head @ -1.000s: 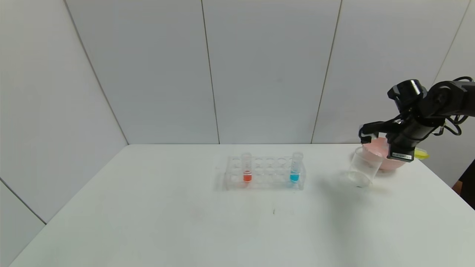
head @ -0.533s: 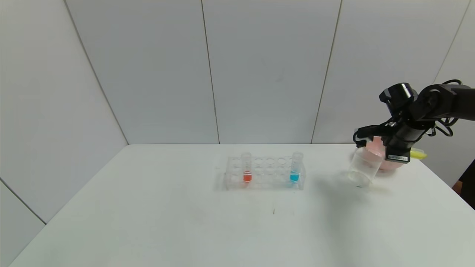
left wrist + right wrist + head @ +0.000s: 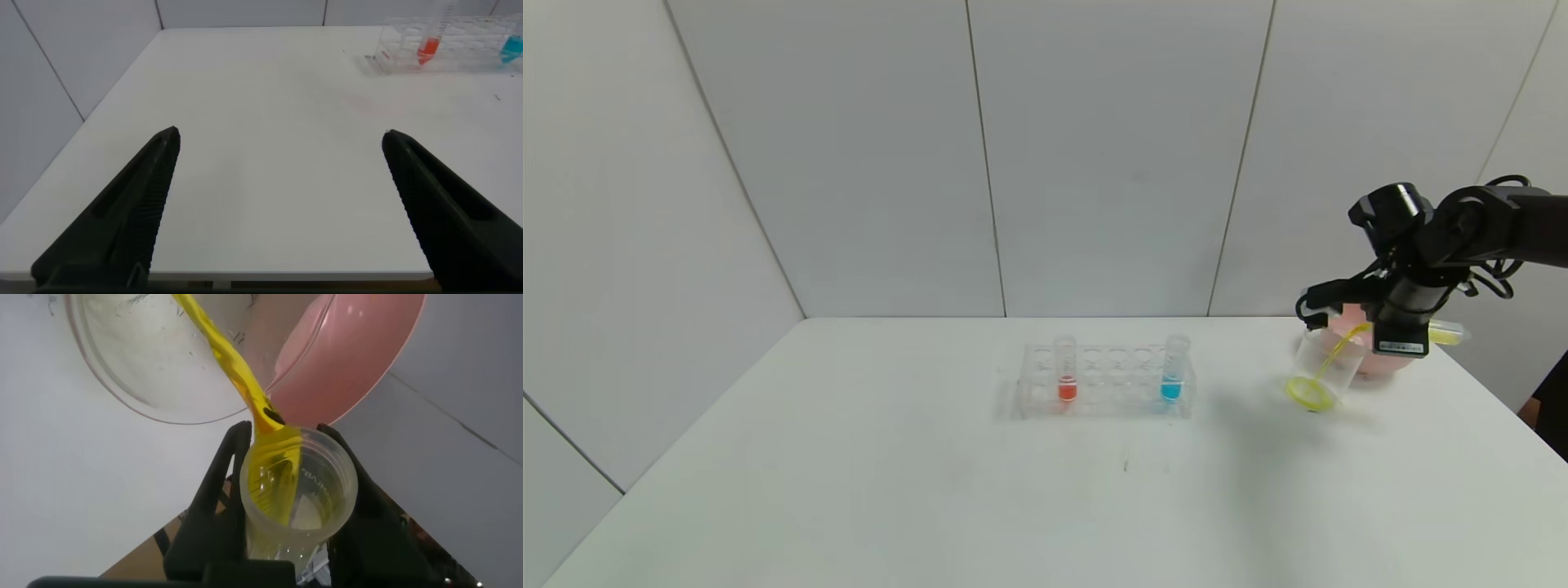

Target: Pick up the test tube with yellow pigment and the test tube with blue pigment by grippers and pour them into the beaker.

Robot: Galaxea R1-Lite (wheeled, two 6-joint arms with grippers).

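Note:
My right gripper (image 3: 1316,304) is shut on the test tube with yellow pigment (image 3: 1445,333), held tipped mouth-down over the beaker (image 3: 1330,359). A yellow stream runs from the tube mouth (image 3: 323,486) into the beaker (image 3: 139,367), and yellow liquid pools at its bottom. In the right wrist view both black fingers (image 3: 225,469) press the tube's sides. The test tube with blue pigment (image 3: 1172,371) stands upright at the right end of the clear rack (image 3: 1107,380). My left gripper (image 3: 280,135) hangs open over the near left table, holding nothing.
A pink bowl (image 3: 1376,365) sits right behind the beaker, near the table's far right corner. An orange-red tube (image 3: 1067,371) stands at the rack's left end. The table's right edge lies close to the bowl.
The right gripper has tipped the tube further. Yellow liquid now streams into the beaker, which held none before. The rack and its tubes have not moved.

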